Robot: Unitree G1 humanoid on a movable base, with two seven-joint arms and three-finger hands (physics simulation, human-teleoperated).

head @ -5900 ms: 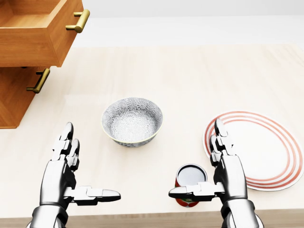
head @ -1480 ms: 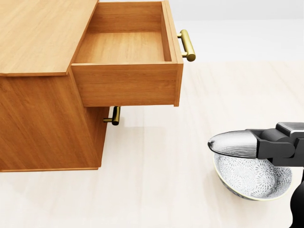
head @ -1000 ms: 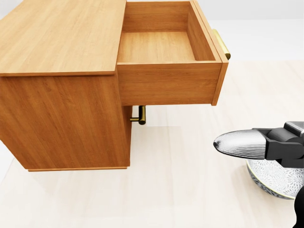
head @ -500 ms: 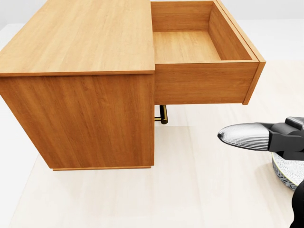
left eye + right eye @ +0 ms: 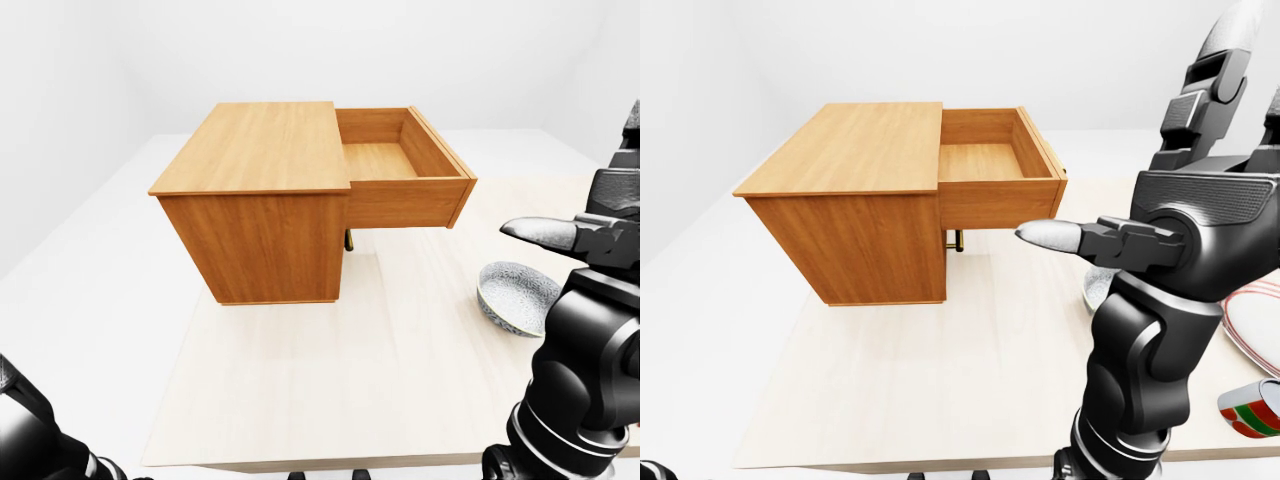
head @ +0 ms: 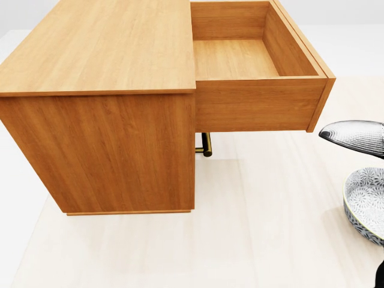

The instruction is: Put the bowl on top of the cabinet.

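Note:
The patterned grey bowl point(image 5: 518, 297) sits upright on the light wooden table point(image 5: 330, 380), at the right edge of the head view point(image 6: 367, 201). To its left stands the wooden cabinet point(image 5: 260, 145) with a flat bare top point(image 6: 102, 48) and its upper drawer point(image 5: 400, 160) pulled out. My right hand point(image 5: 1145, 140) is raised above the bowl and open, fingers up, thumb point(image 5: 1055, 236) pointing left, holding nothing. In the right-eye view it hides most of the bowl. Only a dark piece of my left arm point(image 5: 30, 430) shows, not the hand.
A red-striped plate point(image 5: 1255, 320) and a red and green can point(image 5: 1252, 410) lie at the table's right end. A brass handle point(image 6: 205, 144) of the lower drawer shows under the open drawer. The table's near edge runs along the bottom of the eye views.
Earlier the head view swung left until the cabinet filled it; over the last half second it held still. My right hand has moved up and right, uncovering more of the bowl.

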